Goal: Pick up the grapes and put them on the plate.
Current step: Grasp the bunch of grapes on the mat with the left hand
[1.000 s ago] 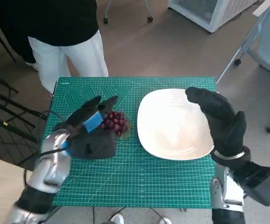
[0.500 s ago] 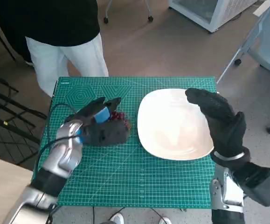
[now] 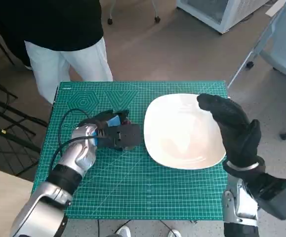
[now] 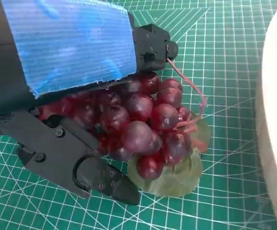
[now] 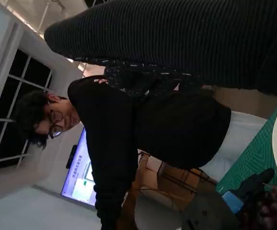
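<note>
My left hand (image 3: 114, 134) fingers open round grapes (image 4: 138, 122), stem toward plate (image 3: 182, 132); right hand (image 3: 233, 129) open, over plate's right edge.

Bare green mat (image 3: 133, 182) between grapes (image 4: 143, 127) and plate (image 3: 182, 132); right hand (image 3: 231, 128) hovers over plate's right rim.

Probably an office or lab, wheeled chairs (image 3: 276, 44), cutting mat (image 3: 133, 187), wall screen (image 5: 83, 179)

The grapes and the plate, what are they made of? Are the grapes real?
The grapes look like fake plastic: glossy dark red balls on a thin pink stem, with a flat, see-through green leaf beneath. I can't be sure. The plate looks like smooth white ceramic or plastic.
</note>
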Controlling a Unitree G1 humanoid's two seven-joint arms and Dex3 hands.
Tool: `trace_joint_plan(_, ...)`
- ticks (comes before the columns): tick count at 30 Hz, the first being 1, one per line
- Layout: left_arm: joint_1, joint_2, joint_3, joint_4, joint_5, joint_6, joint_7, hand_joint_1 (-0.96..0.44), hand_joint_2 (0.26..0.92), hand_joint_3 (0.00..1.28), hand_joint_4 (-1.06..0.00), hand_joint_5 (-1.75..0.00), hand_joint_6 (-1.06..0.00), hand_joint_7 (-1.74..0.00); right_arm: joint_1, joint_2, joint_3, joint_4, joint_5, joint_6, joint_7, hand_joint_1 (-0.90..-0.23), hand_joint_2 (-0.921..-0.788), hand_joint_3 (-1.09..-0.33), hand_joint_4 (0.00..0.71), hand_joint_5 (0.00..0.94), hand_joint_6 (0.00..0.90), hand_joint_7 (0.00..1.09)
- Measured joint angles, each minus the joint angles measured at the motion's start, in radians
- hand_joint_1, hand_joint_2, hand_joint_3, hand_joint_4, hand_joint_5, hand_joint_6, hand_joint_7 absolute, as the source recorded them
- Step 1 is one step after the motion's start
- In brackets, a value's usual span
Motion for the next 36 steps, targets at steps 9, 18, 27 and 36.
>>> trace_joint_plan(9, -0.045, -0.017, -0.014, 0.122, -0.005, -0.048, 0.026, -0.25, 0.717, 0.01, 0.00, 0.00, -0.15, 0.00, 0.000, 0.000, 0.000, -0.001, 0.000, 0.001, -0.006, -0.494, -0.921, -0.617, 0.265, 0.002, -0.001, 0.52)
trace_joint_plan(18, -0.069, -0.023, -0.015, 0.184, -0.011, -0.070, 0.040, -0.24, 0.716, 0.00, 0.00, 0.00, -0.16, 0.00, 0.000, 0.000, 0.000, -0.001, -0.001, 0.001, -0.010, -0.495, -0.921, -0.619, 0.267, 0.003, -0.001, 0.52)
trace_joint_plan(27, -0.080, -0.029, -0.015, 0.209, -0.016, -0.072, 0.056, -0.24, 0.718, 0.00, 0.00, 0.00, -0.18, -0.01, 0.000, 0.000, 0.000, -0.001, -0.001, 0.002, -0.014, -0.495, -0.921, -0.620, 0.268, 0.003, -0.001, 0.52)
trace_joint_plan(36, -0.092, -0.042, -0.012, 0.247, -0.034, -0.091, 0.131, 0.02, 0.774, 0.02, -0.44, -0.77, -0.42, -0.03, 0.000, 0.000, 0.000, 0.000, -0.001, 0.003, -0.015, -0.496, -0.921, -0.619, 0.270, 0.004, -0.001, 0.53)
